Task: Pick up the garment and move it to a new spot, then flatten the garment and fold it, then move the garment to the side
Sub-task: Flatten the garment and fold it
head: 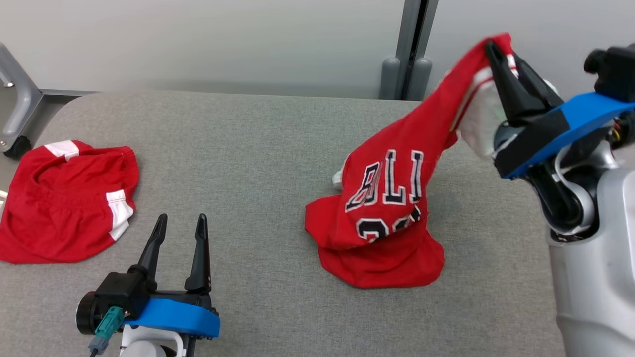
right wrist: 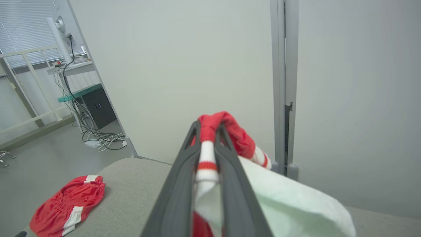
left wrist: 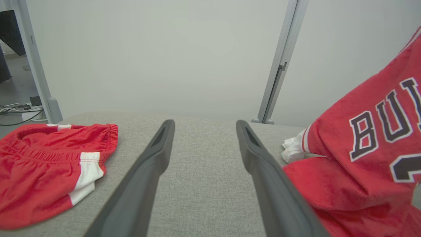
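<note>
Left jaws spread – right jaws pinch jersey (head: 387,218), its length slanting down-left to table (head: 248,148).

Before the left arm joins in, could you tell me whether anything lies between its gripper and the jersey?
Nothing visible does: only bare table lies between the left gripper and the jersey; the red shorts lie on that gripper's other side. The right gripper holds the jersey up.

We hold the red jersey (head: 382,208) by its red-and-white striped edge, pinched between the fingers of our right gripper (head: 501,49). Its white inside shows just beside the grip. Below, it slopes down leftward, black-and-white lettering outward, its lower part crumpled on the table (head: 258,148).
</note>
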